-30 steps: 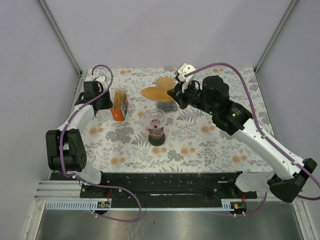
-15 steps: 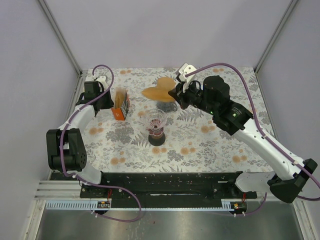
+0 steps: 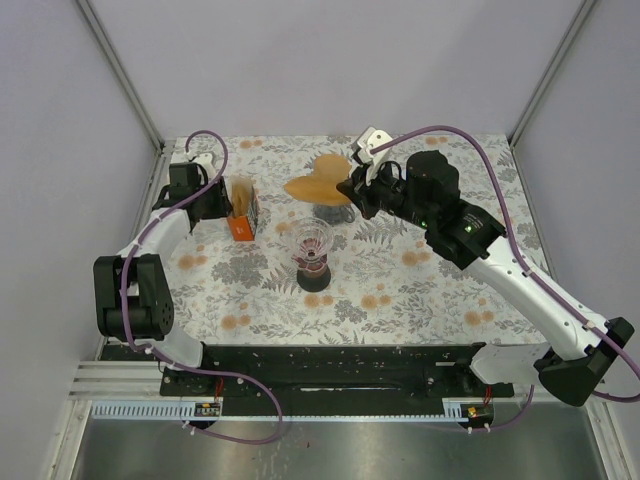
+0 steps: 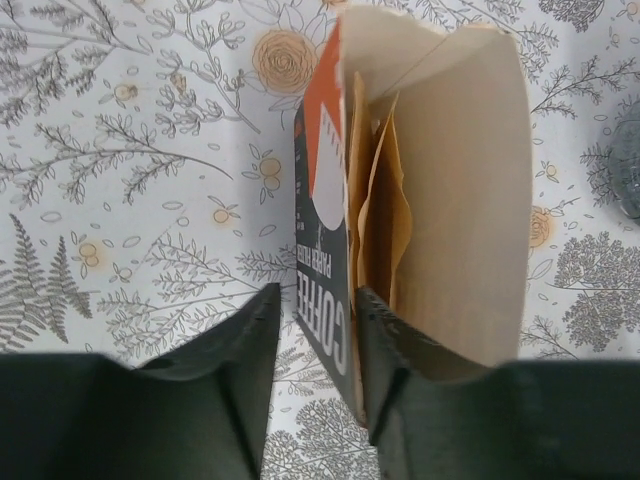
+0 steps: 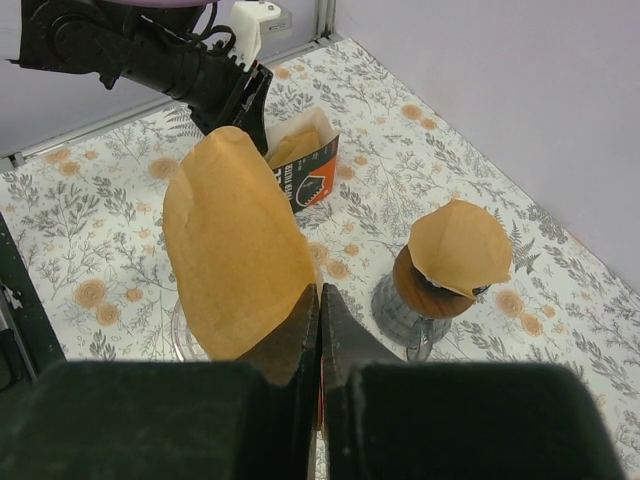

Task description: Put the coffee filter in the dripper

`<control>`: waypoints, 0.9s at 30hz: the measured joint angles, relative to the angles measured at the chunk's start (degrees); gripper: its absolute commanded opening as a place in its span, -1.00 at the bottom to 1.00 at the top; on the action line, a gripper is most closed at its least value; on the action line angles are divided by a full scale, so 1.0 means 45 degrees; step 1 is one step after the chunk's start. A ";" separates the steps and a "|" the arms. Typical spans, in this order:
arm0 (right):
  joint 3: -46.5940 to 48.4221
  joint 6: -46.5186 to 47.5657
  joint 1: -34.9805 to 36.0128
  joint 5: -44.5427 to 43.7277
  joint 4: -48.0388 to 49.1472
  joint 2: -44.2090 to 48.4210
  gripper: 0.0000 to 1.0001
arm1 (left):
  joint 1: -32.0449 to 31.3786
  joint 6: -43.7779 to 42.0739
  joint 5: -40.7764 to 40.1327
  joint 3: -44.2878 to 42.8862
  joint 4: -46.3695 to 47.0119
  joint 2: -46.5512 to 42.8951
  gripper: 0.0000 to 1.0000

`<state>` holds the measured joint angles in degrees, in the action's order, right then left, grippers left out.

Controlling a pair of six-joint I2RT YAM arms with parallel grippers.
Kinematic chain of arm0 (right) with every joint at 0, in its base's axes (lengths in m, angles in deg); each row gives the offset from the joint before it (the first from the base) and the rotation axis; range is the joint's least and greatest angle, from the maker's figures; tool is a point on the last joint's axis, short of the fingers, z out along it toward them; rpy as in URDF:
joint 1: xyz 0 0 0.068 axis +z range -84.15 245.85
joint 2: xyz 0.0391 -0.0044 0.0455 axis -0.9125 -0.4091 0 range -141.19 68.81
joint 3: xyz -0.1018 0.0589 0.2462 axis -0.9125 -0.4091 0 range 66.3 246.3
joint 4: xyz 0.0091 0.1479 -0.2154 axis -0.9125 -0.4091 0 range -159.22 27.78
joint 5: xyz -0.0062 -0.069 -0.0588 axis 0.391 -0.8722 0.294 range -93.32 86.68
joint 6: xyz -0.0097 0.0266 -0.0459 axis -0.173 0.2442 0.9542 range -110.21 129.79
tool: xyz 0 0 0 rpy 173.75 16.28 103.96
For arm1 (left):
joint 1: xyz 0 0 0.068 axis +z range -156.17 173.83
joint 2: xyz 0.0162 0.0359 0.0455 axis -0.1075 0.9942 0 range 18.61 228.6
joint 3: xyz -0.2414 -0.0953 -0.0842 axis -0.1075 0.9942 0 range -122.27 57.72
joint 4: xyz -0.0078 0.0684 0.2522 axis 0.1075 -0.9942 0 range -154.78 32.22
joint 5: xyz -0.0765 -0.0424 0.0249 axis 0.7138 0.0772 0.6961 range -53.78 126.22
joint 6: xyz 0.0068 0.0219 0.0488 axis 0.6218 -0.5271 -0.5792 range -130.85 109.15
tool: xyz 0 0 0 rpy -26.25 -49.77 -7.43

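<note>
My right gripper is shut on the edge of a brown paper coffee filter, held in the air behind the clear glass dripper. That dripper stands on a dark base mid-table, and its cone holds nothing. My left gripper straddles one wall of the orange coffee filter box. Its jaws stand apart, with table showing between the left finger and the wall. More filters stand inside the box.
A grey glass dripper with a wooden collar stands at the back, behind the held filter, with a brown filter sitting in it. The table has a floral cloth. Walls close in the left, right and back sides.
The filter box has gone from tilted to more upright and shifted slightly. The right gripper and its held filter have barely moved.
</note>
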<state>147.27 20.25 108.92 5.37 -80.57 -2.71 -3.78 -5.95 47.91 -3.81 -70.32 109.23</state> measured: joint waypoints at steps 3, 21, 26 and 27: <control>0.0000 -0.0019 -0.0019 0.0015 -0.0015 -0.0005 -1.00 | 0.0000 0.0000 -0.0005 -0.0083 -0.0398 0.0000 0.16; 0.0034 -0.1666 -0.0155 0.1928 -0.0865 -0.0763 -1.00 | -0.0024 -0.1588 0.2433 -0.3589 -0.4065 -0.3181 0.71; 0.0155 -0.1729 -0.0155 0.2467 -0.0860 -0.1078 -1.00 | -0.0947 -0.2701 0.4522 -0.5790 -0.6067 -0.4109 0.76; 0.0189 -0.1724 -0.0160 0.2603 -0.0855 -0.1185 -1.00 | -0.1413 -0.2934 0.4896 -0.6343 -0.6455 -0.4167 0.76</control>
<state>148.12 12.49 108.20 17.08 -84.41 -8.05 -10.14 -19.15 69.94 -32.36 -99.36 90.48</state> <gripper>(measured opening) 0.018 0.876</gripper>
